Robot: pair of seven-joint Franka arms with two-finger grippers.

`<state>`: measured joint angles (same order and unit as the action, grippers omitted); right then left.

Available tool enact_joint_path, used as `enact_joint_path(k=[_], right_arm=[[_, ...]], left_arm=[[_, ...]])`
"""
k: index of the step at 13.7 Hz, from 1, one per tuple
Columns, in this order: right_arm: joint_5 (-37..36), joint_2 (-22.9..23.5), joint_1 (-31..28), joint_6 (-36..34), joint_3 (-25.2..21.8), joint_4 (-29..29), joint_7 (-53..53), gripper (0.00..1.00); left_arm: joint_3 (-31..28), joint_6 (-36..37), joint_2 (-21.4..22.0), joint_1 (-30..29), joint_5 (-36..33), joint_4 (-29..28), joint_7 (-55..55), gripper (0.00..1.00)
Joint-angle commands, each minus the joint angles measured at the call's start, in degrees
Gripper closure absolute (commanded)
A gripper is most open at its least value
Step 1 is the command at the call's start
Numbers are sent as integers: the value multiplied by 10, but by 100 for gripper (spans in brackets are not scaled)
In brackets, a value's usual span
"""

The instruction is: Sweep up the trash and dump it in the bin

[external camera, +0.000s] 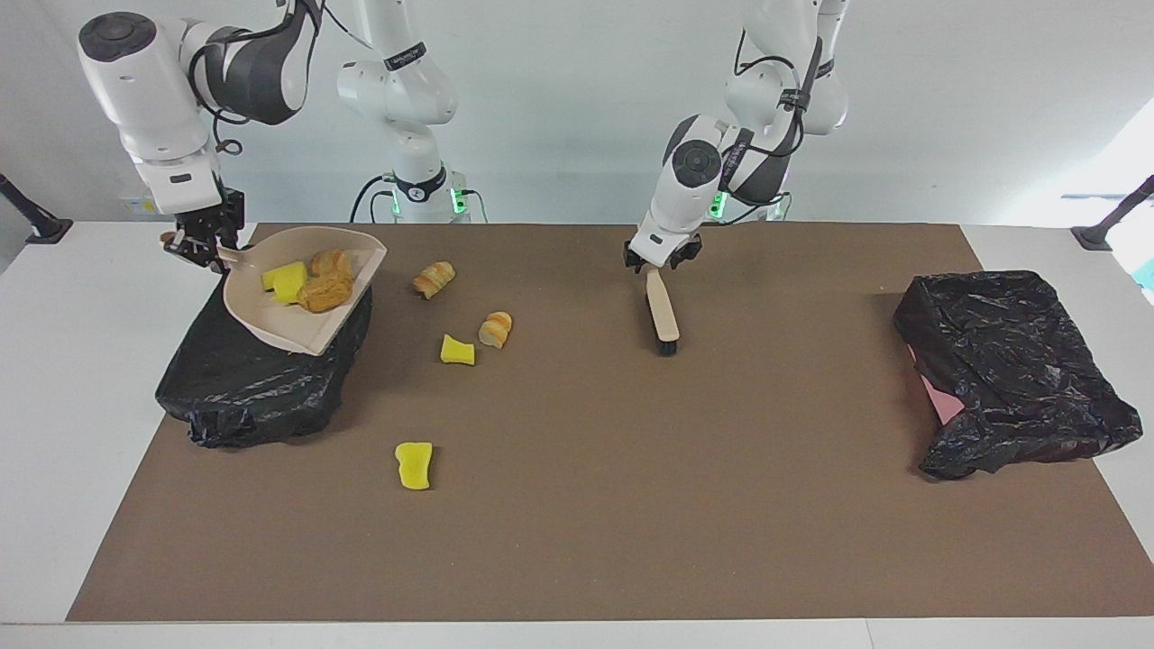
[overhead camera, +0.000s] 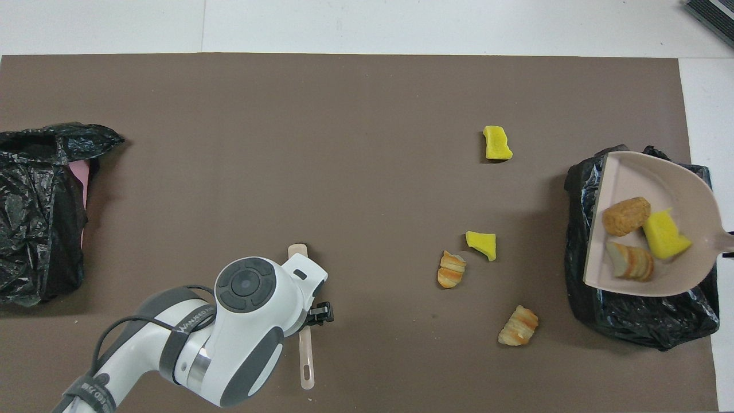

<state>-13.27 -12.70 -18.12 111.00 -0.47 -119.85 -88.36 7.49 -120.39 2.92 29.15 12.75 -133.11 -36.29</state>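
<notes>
My right gripper [external camera: 200, 248] is shut on the handle of the beige dustpan [external camera: 297, 315], held up tilted over the black-bagged bin [external camera: 261, 379] at the right arm's end. In the pan [overhead camera: 676, 183] lie three bits of trash: a yellow sponge [overhead camera: 664, 234] and two bread lumps [overhead camera: 626, 215]. On the mat lie two more sponges [external camera: 415, 465] [external camera: 457, 351] and two bread pieces [external camera: 495, 328] [external camera: 434, 277]. My left gripper [external camera: 661, 260] is open over the handle of the beige brush [external camera: 665, 317], which rests on the mat near the robots.
A second black-bagged bin [external camera: 1010, 370] sits at the left arm's end of the brown mat [external camera: 631, 523]. White table surface surrounds the mat. The loose trash lies between the brush and the bin under the dustpan.
</notes>
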Motion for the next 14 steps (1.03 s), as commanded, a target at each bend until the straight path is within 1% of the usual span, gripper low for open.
enact_joint_path(k=[1,3,4,5,7,8,9,10,13,14], right_arm=[[-61,-38,-20,32,6,-47,-9,100],[-110,-47,-29,48,6,-59,-7,100],[-143,-48,-29,65,6,-65,-2,100],[-176,-46,-28,68,6,-66,5,100],[-252,-39,-19,70,8,-82,77,100],[-296,-39,-2,68,10,-92,117,100],[-335,-38,28,59,10,-97,153,100],[-387,-33,52,50,10,-100,172,100],[-451,-29,99,-7,12,-99,211,100],[-470,-29,108,-10,12,-99,212,100]], left_arm=[[0,0,-48,-55,-2,68,7,0],[0,-1,-79,-85,-7,116,8,0],[0,0,-96,-101,-15,140,10,0],[0,0,-108,-109,-32,161,23,0],[0,-5,-122,-124,-43,188,53,0],[0,-6,-127,-134,-44,202,67,0],[0,-7,-129,-144,-44,217,87,0],[0,-6,-130,-153,-45,231,102,0],[0,1,-128,-181,-55,263,119,0],[0,6,-127,-191,-58,269,146,0]])
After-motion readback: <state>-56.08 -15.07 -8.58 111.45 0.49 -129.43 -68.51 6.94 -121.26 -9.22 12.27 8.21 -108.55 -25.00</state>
